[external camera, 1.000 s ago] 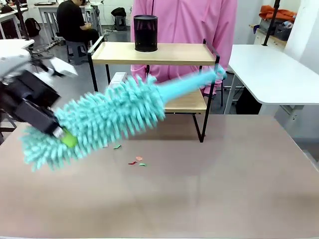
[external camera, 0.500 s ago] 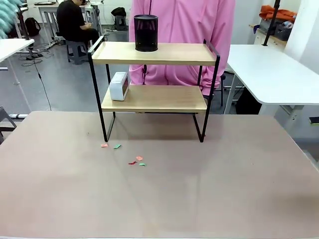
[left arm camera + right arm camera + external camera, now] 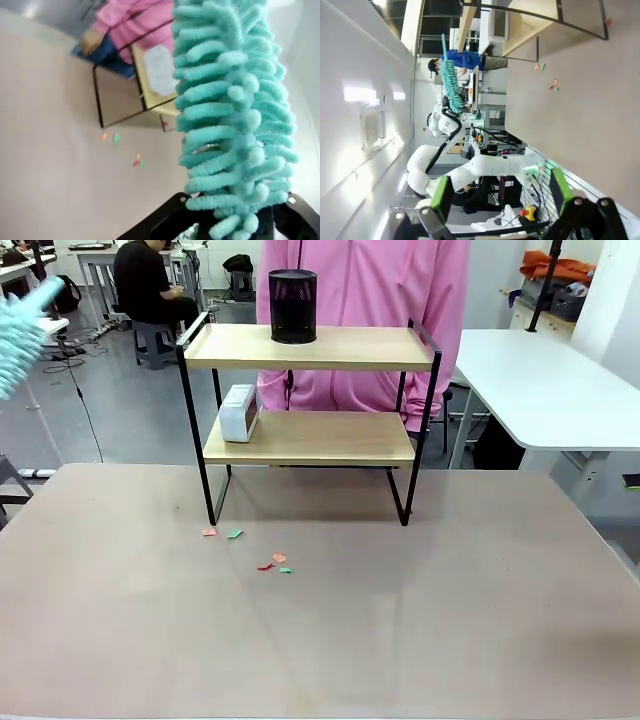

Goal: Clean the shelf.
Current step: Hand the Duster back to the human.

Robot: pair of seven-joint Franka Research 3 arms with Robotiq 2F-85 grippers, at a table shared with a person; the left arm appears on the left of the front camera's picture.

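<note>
The shelf [image 3: 310, 390] stands free now that the left gripper [image 3: 235, 225], clamped on the teal duster [image 3: 230, 115], has swung away to its left, suggesting dusting is finished; the right gripper [image 3: 497, 200] hangs open.

- The front view is evenly and brightly lit, with a soft shadow on the table [image 3: 330, 630] under the shelf [image 3: 310, 390].
- At that view's left edge the teal duster [image 3: 22, 328] is smeared by motion blur.
- The left wrist view is soft overall; the duster's strands sit nearest the lens (its background is washed out and hazy).
- The right wrist view shows glaring wall lights [image 3: 360, 94] and strong wide-angle bending at the edges.
</note>
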